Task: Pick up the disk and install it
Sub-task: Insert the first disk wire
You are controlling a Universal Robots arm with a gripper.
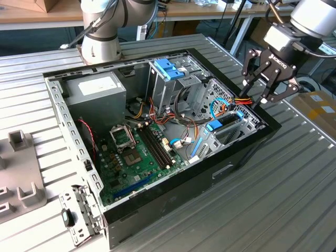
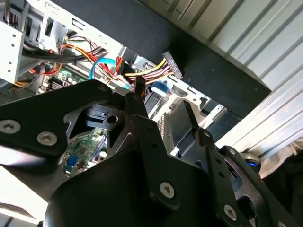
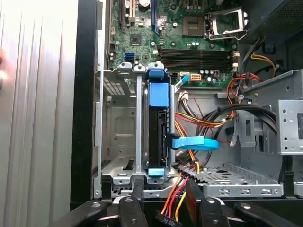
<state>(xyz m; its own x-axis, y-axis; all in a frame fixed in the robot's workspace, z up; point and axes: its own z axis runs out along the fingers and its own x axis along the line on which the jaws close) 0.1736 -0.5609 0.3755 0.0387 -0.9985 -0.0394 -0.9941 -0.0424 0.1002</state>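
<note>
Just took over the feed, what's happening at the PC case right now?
The arm's gripper hangs over the corner of the open computer case on the exterior view's right, above the drive cage. Its fingers look spread and hold nothing. The disk already sits upright in a cage slot, its blue carrier showing, with a loose power cable beside it.

Exterior view high, angled down; both wrist views close, sharing drive cage (image 3: 137, 142)

No print on any part can be made out, except ROBOTIQ on the gripper.
</note>
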